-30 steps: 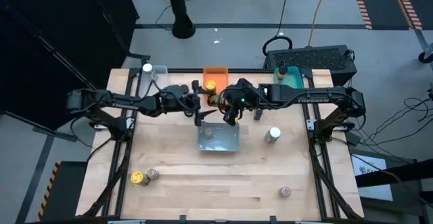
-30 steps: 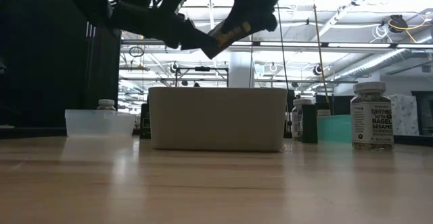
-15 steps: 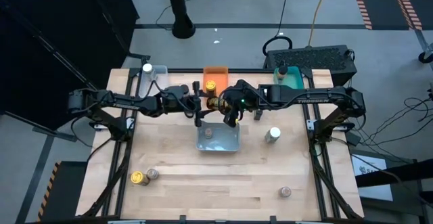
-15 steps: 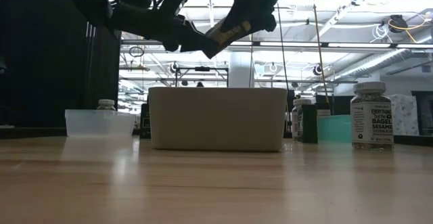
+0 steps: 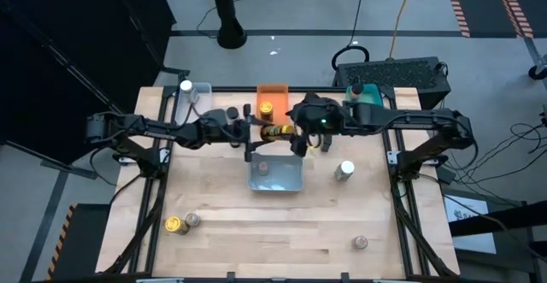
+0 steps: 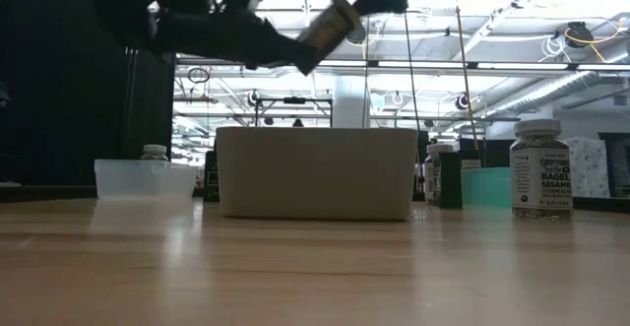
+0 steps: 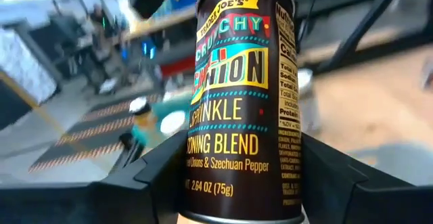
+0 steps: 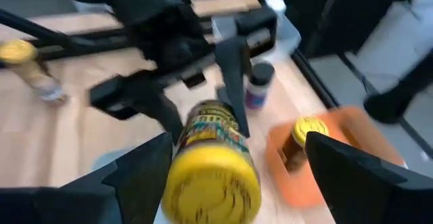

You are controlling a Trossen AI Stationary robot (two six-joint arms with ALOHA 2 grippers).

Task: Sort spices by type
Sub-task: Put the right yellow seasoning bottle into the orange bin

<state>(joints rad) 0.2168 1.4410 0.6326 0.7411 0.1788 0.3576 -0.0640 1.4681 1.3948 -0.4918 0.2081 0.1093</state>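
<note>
Overhead, the pale wooden table is crowded along its far edge and largely bare toward the near edge. At the far-left corner a clear rectangular plastic bin holds a white-lidded jar. Near the front-left edge, a gold-lidded jar and a brown-lidded jar stand side by side, with open board around them.

From the left, the left gripper reaches toward the table's middle, its fingers clamped on the base end of a dark-labelled cylindrical spice jar with a gold-yellow lid, which lies roughly level in the air, above the gap between the orange bin at the far edge and the grey rectangular plastic bin at centre. The orange bin holds a gold-lidded jar; the grey bin holds one brown-lidded jar in its left part.

Just beside the held jar's lid end, the right gripper hangs with its fingers spread wide on either side of the yellow lid, not touching it in the right wrist view.

Further right, a white-lidded jar stands alone on the board, a teal bin with a dark-lidded jar sits at the far-right edge, and a brown-lidded jar stands near the front-right edge.
</note>
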